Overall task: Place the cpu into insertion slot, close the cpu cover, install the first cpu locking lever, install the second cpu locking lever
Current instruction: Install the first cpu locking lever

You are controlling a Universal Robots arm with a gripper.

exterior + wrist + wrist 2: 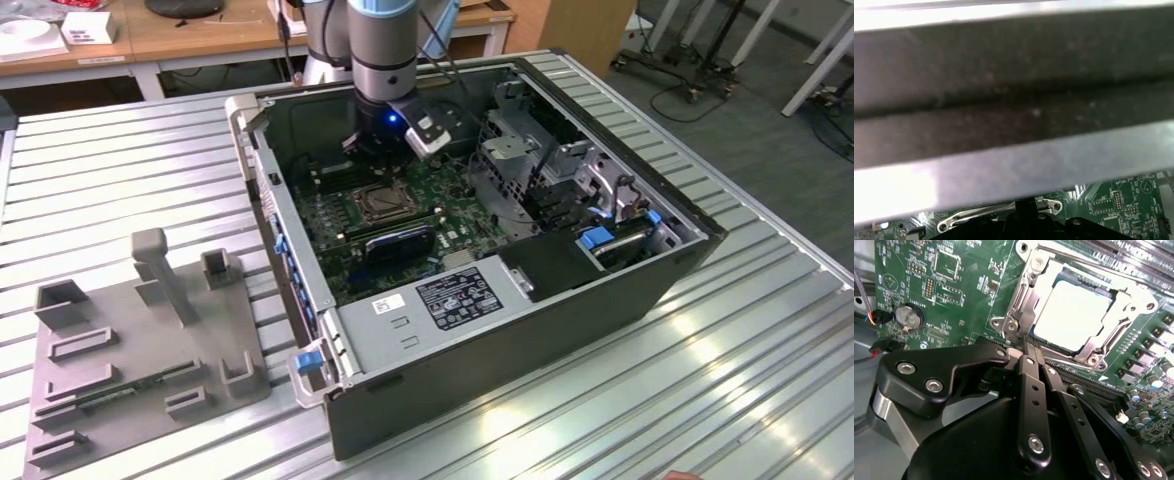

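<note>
Claw: the black two-fingered claw (pixel 1027 346) has its fingers pressed together. In the second wrist view the tips sit just beside one corner of the socket. Nothing is nipped between them.
Cpu: the small flat square chip with a pale silvery metal top (pixel 1074 310) lies flat in the socket and is free of the claw.
Insertion slot: the small square socket with a silvery rim (pixel 378 203) is set in the green circuit board (pixel 954 295). The board is inside the dark open computer case (pixel 534 330), which lies on the ribbed metal table (pixel 120 170).
Cpu cover: the thin silvery metal frame with a cut-out centre (pixel 1026 290) appears folded down around the chip, whose top shows through the opening.
Handling, cpu: probably light, stiff and smooth. Its underside is likely delicate, so it is best held by opposite edges and kept level.
Handling, cover: thin, stiff sheet metal, likely hinged. It is better pushed on the bare frame edge than on the chip's top.
</note>
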